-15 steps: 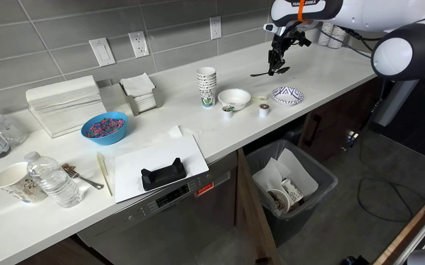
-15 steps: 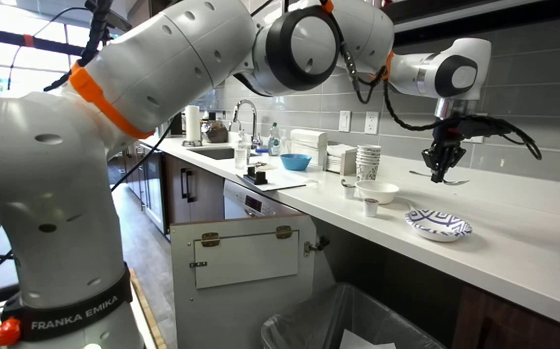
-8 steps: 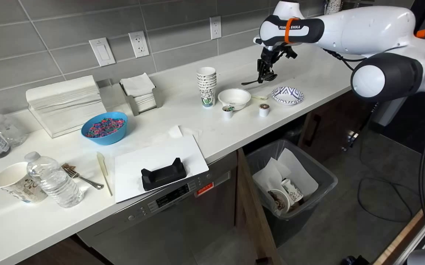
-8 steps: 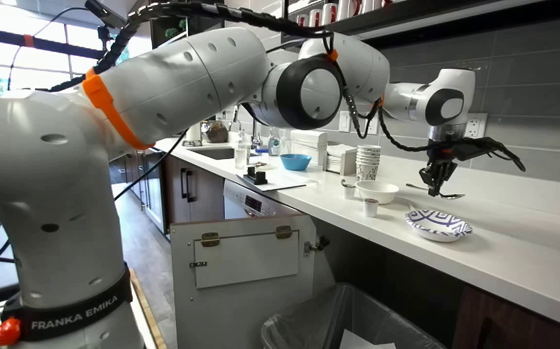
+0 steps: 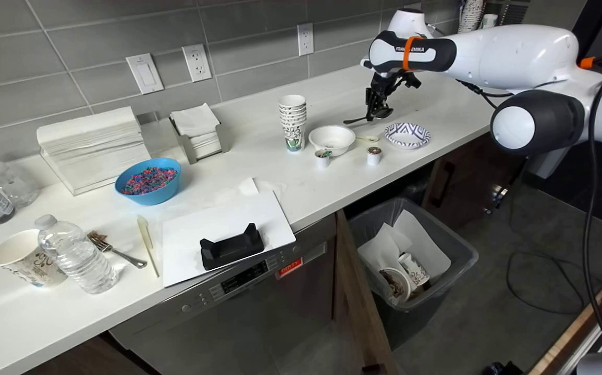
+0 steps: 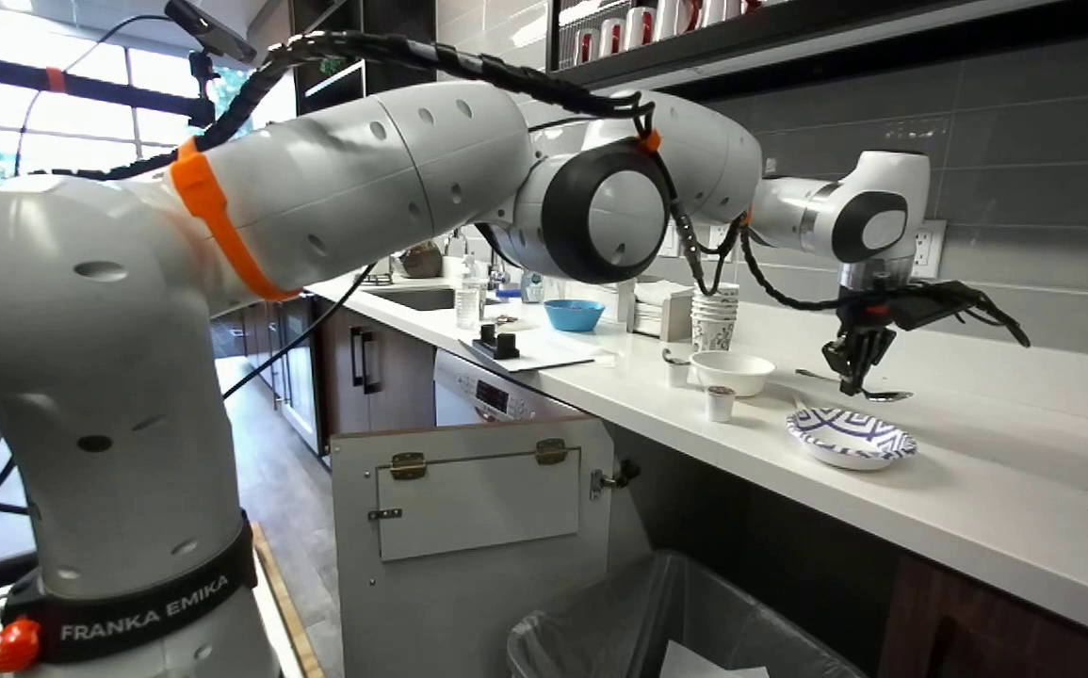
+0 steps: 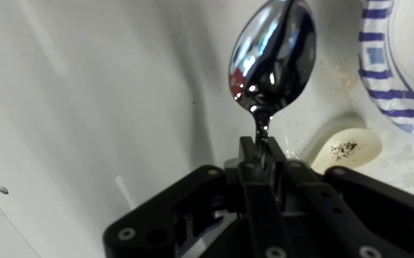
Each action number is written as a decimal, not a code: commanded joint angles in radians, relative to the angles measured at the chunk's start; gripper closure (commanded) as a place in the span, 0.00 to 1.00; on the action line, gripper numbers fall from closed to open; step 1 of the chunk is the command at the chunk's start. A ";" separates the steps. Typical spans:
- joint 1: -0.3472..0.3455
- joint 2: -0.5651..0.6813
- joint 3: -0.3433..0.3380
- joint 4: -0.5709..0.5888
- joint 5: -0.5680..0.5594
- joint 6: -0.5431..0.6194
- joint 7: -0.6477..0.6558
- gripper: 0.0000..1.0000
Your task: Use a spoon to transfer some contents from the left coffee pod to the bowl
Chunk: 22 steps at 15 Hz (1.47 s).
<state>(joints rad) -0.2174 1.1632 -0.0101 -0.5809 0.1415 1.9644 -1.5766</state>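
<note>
Clearly, fingers (image 7: 246, 149) pinch spoon (image 7: 273, 59) below its neck, no slack visible; it hangs above counter (image 5: 254, 140). In both exterior views scoop (image 6: 887, 396) points right, while left pod (image 5: 322, 161) and white bowl (image 5: 332, 138) stand leftward, close together; spoon probably must travel or turn left.

A: Bowl (image 5: 332, 136), in an exterior view?
B: Cups (image 5: 293, 123) left, dish (image 5: 407, 138) right; left pod (image 5: 322, 161) in front, right pod (image 5: 373, 157) front-right.
A: Spoon (image 7: 273, 59)?
B: In the gripper (image 7: 260, 150), above the counter (image 5: 327, 185).
</note>
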 commanded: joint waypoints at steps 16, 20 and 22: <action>0.002 0.068 -0.022 0.082 -0.017 -0.051 0.002 0.96; 0.004 0.075 -0.024 0.091 -0.016 -0.051 0.004 0.98; 0.004 0.077 -0.023 0.091 -0.016 -0.053 0.004 0.98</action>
<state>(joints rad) -0.2170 1.2032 -0.0251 -0.5518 0.1408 1.9530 -1.5766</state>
